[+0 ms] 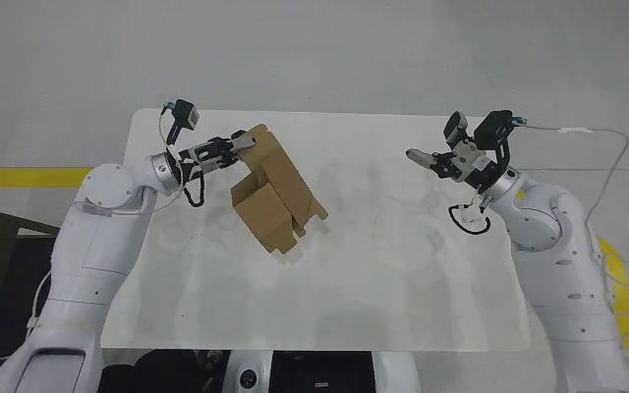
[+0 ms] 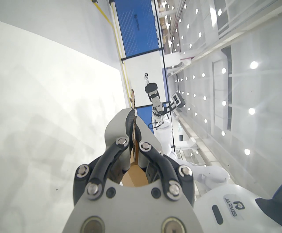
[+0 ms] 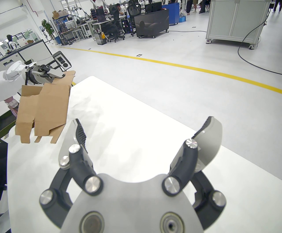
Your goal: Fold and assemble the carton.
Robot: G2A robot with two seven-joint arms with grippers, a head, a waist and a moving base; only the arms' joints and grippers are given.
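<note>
A brown cardboard carton point(image 1: 277, 199), partly unfolded with loose flaps hanging down, is held up over the left half of the white table point(image 1: 393, 295). My left gripper point(image 1: 244, 143) is shut on the carton's upper far edge; its wrist view shows the cardboard edge point(image 2: 132, 123) pinched between the fingers. From the right wrist view the carton point(image 3: 44, 110) hangs off the far left gripper point(image 3: 56, 74). My right gripper point(image 1: 418, 155) hovers over the table's right far side, open and holding nothing, well apart from the carton; its fingers point(image 3: 78, 130) spread wide.
The white table's far edge point(image 3: 154, 106) and right edge lie near the right gripper. A yellow floor line point(image 3: 198, 69) runs beyond the table. Desks, chairs and a grey cabinet point(image 3: 235, 19) stand far off in the room.
</note>
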